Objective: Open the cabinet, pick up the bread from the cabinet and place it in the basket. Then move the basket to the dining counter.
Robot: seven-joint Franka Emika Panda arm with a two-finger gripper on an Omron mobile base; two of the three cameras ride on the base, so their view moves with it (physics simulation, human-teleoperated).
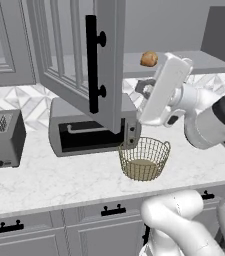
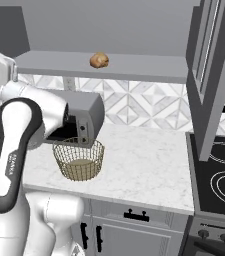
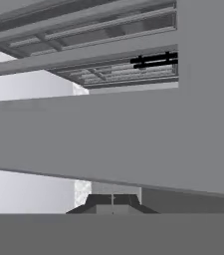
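Note:
The cabinet stands open, its left door [image 1: 79, 55] with a long black handle [image 1: 91, 65] swung out over the counter. The bread [image 1: 149, 58] [image 2: 99, 60], a small golden-brown roll, lies on the grey inner shelf [image 2: 134, 67]. The wire basket [image 1: 144, 159] [image 2: 78, 160] sits empty on the marble counter in front of the toaster oven. My gripper [image 1: 140, 89] [image 3: 112, 201] is shut and empty. It hangs just under the shelf's front edge, below and left of the bread and above the basket. The dining counter is out of view.
A grey toaster oven [image 1: 91, 127] stands behind the basket and a toaster [image 1: 1, 139] at the far left. The right cabinet door [image 2: 211, 75] hangs open above a black stove [image 2: 219, 180]. Low cabinets with short black handles [image 1: 113, 211] run under the counter.

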